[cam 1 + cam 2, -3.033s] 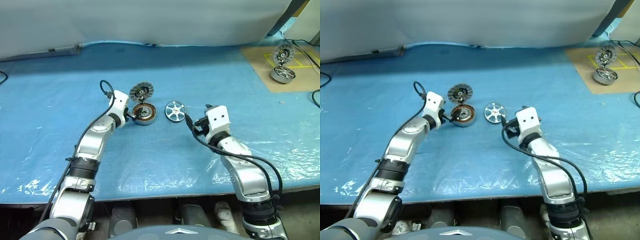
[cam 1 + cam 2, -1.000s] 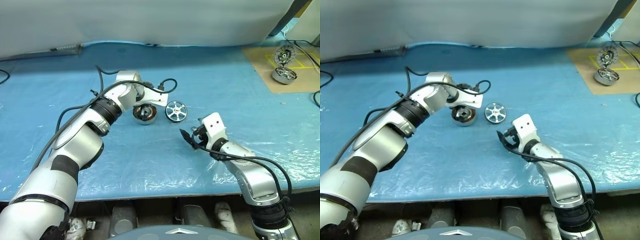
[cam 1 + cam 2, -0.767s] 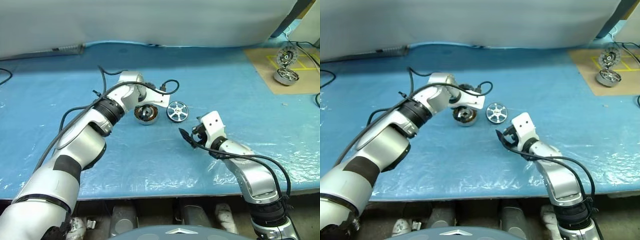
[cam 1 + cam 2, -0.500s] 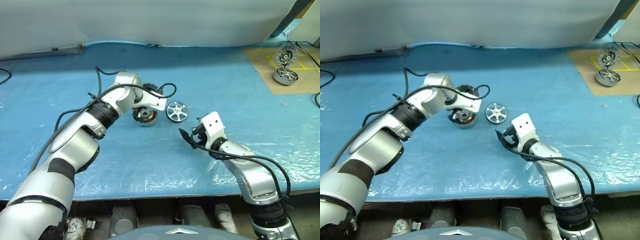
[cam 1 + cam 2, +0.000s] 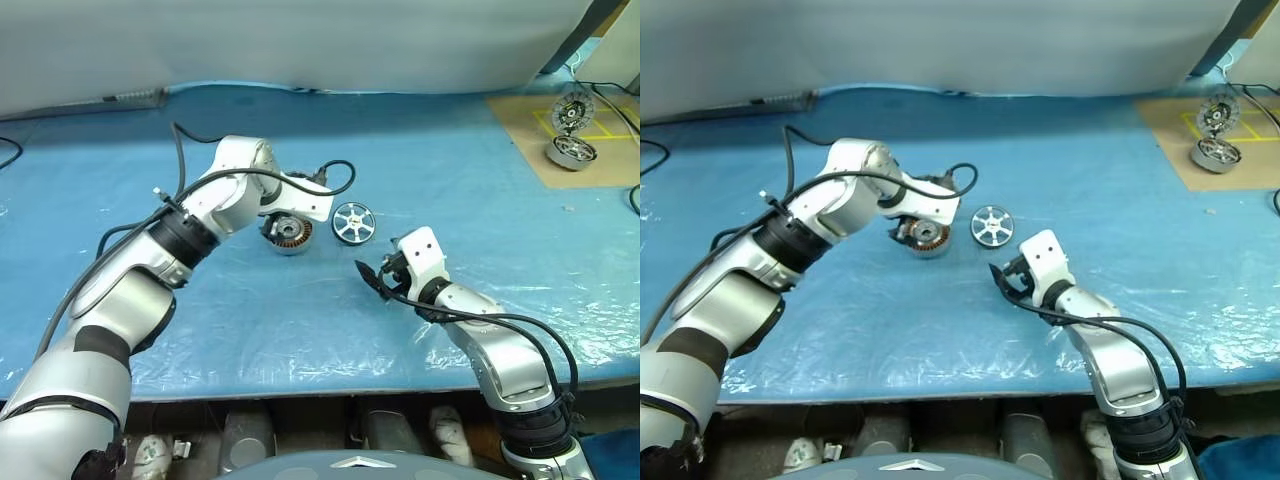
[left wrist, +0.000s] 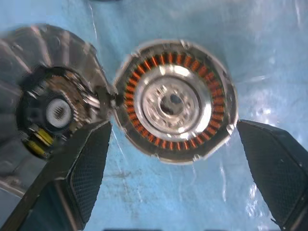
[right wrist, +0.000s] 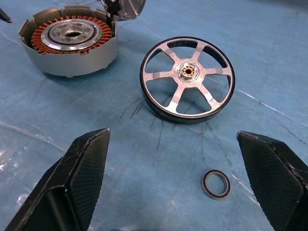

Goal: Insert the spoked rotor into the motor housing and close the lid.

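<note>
The motor housing point(image 5: 289, 233) lies on the blue sheet with its lid swung open. In the left wrist view its ring of copper windings point(image 6: 175, 101) faces up, and the lid point(image 6: 48, 106) hangs beside it, showing its ribbed face and dark hub. My left gripper point(image 6: 172, 123) hovers over the housing, pointing down, open and holding nothing. Just right of the housing lies the spoked rotor point(image 5: 352, 221), flat and silver. My right gripper point(image 5: 372, 277) stands open a short way in front of the rotor point(image 7: 187, 79), apart from it and empty.
A small black ring point(image 7: 215, 183) lies on the sheet close to the rotor. A second motor point(image 5: 565, 150) sits on brown cardboard at the far right back. A white cloth wall closes the back. The table's front edge point(image 5: 320, 385) runs below my arms.
Three seconds ago my left gripper was beside the housing and my right near the rotor. The right has drawn back; the left now hangs above the housing.
</note>
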